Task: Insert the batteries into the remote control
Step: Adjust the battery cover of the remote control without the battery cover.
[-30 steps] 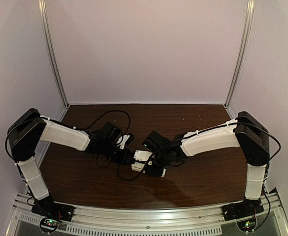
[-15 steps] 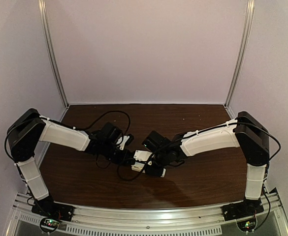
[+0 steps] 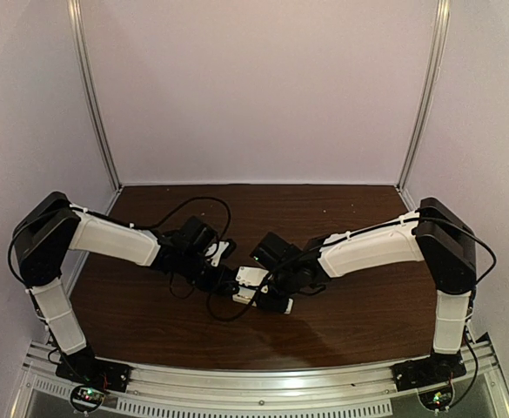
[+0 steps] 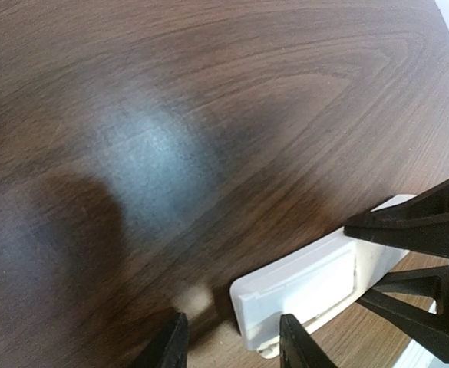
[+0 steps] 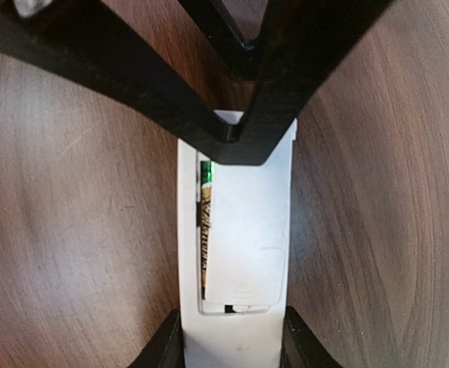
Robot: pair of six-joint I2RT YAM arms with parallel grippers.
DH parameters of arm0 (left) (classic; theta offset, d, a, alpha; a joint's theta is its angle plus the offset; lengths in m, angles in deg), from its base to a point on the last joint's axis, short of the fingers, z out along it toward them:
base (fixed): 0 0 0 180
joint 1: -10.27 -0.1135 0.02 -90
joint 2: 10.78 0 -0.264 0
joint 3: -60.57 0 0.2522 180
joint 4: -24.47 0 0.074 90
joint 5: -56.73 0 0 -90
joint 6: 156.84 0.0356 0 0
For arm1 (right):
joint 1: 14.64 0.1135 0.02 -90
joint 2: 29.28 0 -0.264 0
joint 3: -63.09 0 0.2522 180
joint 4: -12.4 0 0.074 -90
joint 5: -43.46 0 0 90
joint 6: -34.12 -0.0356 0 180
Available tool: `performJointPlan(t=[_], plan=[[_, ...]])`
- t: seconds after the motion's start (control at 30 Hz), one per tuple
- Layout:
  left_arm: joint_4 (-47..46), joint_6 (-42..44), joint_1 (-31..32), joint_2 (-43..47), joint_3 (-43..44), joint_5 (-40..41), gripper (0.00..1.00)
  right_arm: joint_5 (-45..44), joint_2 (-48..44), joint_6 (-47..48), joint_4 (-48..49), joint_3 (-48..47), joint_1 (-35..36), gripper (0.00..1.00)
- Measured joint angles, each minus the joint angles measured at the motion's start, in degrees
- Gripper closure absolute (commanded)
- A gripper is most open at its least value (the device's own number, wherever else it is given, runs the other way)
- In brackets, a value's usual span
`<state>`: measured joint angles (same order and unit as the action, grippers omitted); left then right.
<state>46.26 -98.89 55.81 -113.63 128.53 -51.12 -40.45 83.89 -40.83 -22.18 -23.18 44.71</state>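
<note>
Left gripper (image 4: 236, 345) jaws had parted, released beside the remote control (image 4: 301, 287). Right gripper (image 5: 232, 345) clenched it toward the table's (image 3: 367, 322) near edge, one battery (image 5: 206, 230) showing.

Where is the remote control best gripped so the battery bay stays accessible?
Probably across its narrow width, at the plain end past the cover plate, coming straight down from above. The remote control lies flat, back up, on the table; its long straight edges give parallel faces, and the plate and battery stay clear.
</note>
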Motion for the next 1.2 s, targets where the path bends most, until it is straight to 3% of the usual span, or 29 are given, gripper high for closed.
performJointPlan(t=[1.2], plan=[[3.5,-0.24,-0.13,-1.55,3.89,3.02,0.52,-2.1,0.04,-0.28,-0.07,0.0,1.01,0.96]])
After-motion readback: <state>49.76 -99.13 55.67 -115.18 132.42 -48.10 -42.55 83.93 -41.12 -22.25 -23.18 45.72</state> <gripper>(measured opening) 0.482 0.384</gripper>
